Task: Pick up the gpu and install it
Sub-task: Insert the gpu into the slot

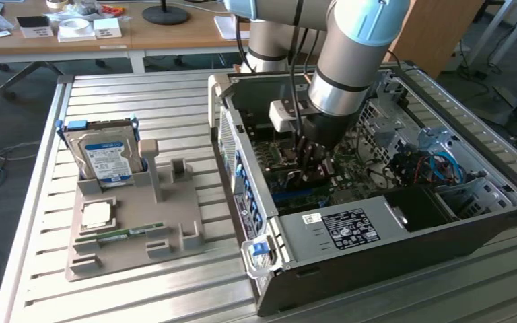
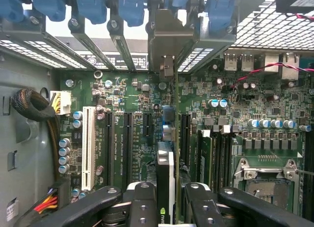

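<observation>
My gripper reaches down into the open computer case. It is shut on the gpu. In the wrist view the card is edge-on between the two black fingers, thin and dark with a grey-white edge. It stands upright over the green motherboard, in line with the black expansion slots. Its metal bracket sits at the case's rear slot openings. Whether the card's lower edge is seated in a slot I cannot tell.
A white slot, memory sticks and the CPU socket flank the card. On the exterior view's left, a grey holder carries a hard drive, a CPU and a green memory stick. The power supply lies along the case's near side.
</observation>
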`<state>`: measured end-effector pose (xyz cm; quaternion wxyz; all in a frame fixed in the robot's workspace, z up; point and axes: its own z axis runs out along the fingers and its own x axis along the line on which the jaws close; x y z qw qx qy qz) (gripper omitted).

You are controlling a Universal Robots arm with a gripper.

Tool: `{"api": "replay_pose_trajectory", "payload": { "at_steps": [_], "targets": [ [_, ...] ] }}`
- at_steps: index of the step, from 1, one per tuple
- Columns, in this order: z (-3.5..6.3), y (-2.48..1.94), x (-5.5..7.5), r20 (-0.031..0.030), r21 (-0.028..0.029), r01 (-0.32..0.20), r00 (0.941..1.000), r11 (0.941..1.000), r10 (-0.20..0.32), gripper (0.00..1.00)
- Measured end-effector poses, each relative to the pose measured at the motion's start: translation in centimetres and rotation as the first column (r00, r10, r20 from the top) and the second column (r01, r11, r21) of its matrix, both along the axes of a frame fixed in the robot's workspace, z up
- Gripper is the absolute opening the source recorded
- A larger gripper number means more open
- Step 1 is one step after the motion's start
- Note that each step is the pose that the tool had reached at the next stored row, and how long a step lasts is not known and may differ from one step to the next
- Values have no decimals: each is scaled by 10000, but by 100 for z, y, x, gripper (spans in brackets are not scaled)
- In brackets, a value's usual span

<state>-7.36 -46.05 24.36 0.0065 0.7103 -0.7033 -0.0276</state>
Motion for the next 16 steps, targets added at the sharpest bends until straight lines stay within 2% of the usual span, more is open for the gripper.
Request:
{"api": "replay_pose_trajectory", "payload": {
  "at_steps": [12, 16],
  "targets": [
    [0, 0, 16, 1, 1, 2, 10000, 10000, -2, 27],
    [0, -14, 17, 1, 3, 0, 10000, 10000, 0, 27]
  ]
}}
